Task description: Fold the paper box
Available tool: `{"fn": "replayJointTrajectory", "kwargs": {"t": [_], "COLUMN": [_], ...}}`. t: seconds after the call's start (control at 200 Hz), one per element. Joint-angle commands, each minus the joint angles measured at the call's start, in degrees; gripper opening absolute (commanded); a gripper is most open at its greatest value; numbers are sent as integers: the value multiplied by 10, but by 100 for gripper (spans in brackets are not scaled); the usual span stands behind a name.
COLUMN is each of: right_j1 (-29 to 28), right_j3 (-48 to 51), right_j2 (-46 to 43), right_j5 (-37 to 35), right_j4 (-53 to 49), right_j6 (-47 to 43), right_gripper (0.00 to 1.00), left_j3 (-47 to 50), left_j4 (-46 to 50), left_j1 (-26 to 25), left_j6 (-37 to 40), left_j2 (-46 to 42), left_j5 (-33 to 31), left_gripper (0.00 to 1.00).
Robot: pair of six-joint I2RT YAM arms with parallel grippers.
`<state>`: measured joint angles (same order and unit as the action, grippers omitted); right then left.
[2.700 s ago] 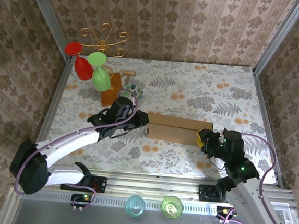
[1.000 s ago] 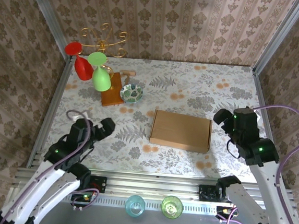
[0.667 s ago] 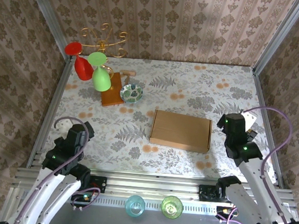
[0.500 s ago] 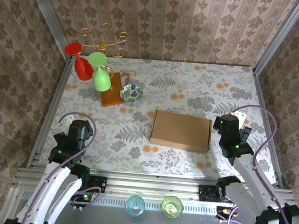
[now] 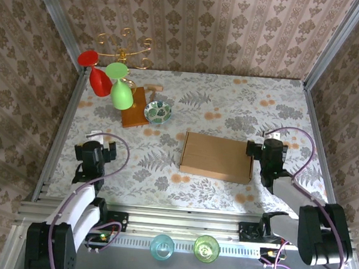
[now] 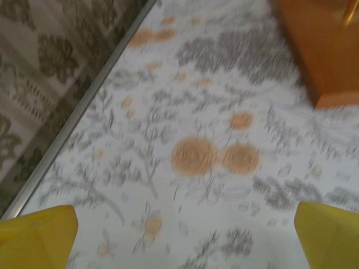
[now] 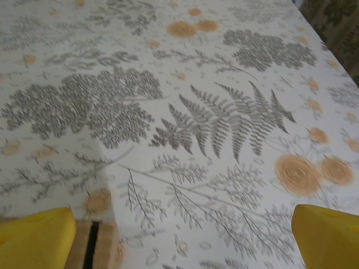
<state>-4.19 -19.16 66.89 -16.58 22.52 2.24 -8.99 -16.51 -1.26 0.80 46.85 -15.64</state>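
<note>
Two released, empty tools: your right tool sits just beside the right end of the paper box, whose long axis runs left-right; your left tool lies well apart.

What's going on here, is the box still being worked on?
The paper box lies closed and flat in the middle of the table, and nothing is holding it. The left gripper hangs open over bare table, well clear of the box. The right gripper is open just beside the box's right edge and holds nothing. The folding looks finished.
</note>
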Motion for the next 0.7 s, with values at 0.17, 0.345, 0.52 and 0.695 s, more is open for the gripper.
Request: {"fn": "replayJointTrajectory", "kwargs": {"t": [0.17, 0.345, 0.52, 0.695], "right_j1": [16, 18, 13, 13], "right_j3": [-41, -40, -32, -33], "right_j2": [147, 205, 207, 208], "right_j5": [96, 86, 53, 53], "right_j4": [215, 260, 281, 283], "right_j6": [-10, -4, 1, 1], "right_gripper": [100, 100, 100, 100], "left_j3": [19, -14, 6, 13], "left_j4": [-325, -392, -416, -436], "left_j1": [74, 86, 86, 86], "left_j6": [-10, -3, -1, 4], "left_j2": [147, 247, 236, 240], "left_j5": [121, 137, 149, 163], "left_gripper": [100, 100, 100, 100]}}
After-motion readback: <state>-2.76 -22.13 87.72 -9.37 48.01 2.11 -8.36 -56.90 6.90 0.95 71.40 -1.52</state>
